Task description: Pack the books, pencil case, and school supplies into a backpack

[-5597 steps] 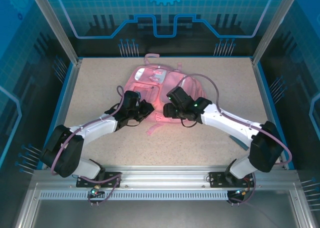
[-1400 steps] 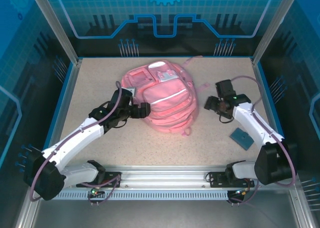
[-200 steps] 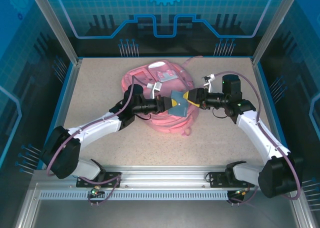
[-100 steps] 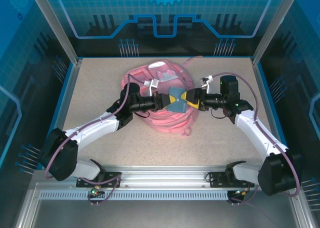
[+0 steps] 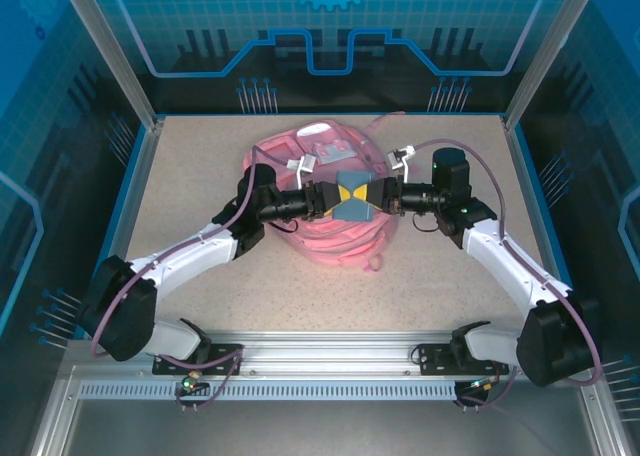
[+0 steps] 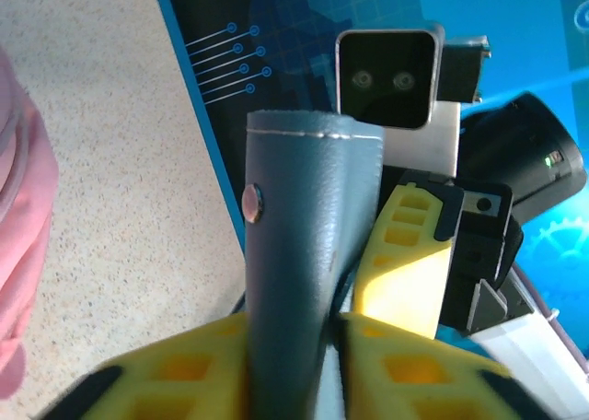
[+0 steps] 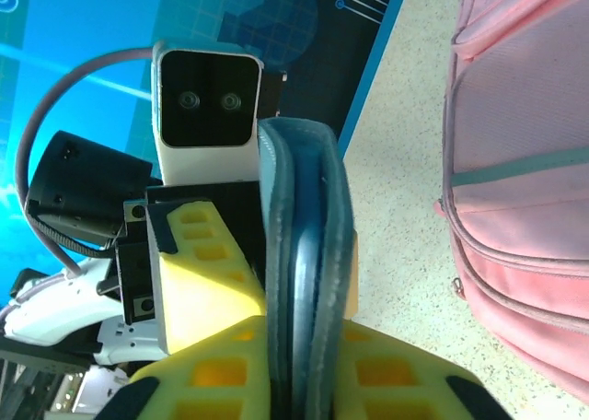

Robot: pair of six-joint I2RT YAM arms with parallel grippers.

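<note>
Viewing the cell from above, we find both arms extended inward over the backpack [image 5: 335, 244]. It lies across the middle of the table [image 5: 200, 176], nearer the far edge than the near edge. The left gripper [image 5: 328, 198] and the right gripper [image 5: 382, 196] face each other tip to tip. One book [image 5: 353, 197] sits between them, held off the table above the backpack. The book is thin and blue-grey, with a stitched edge and a small round stud [image 6: 252, 202] on one face.

In the right wrist view we see the book [image 7: 308, 227] edge-on. The right gripper's yellow fingers [image 7: 216, 369] press flush against both of its faces, so they are clamped on the book. The backpack [image 7: 525, 162] lies on the table at the right of that view.

In the left wrist view the left gripper's fingers [image 6: 175, 379] flank the near end of the book [image 6: 304, 236], one on each face. We cannot tell whether they grip it or stand slightly off it. One yellow finger [image 6: 405, 273] of the right gripper lies against the book's far end.
</note>
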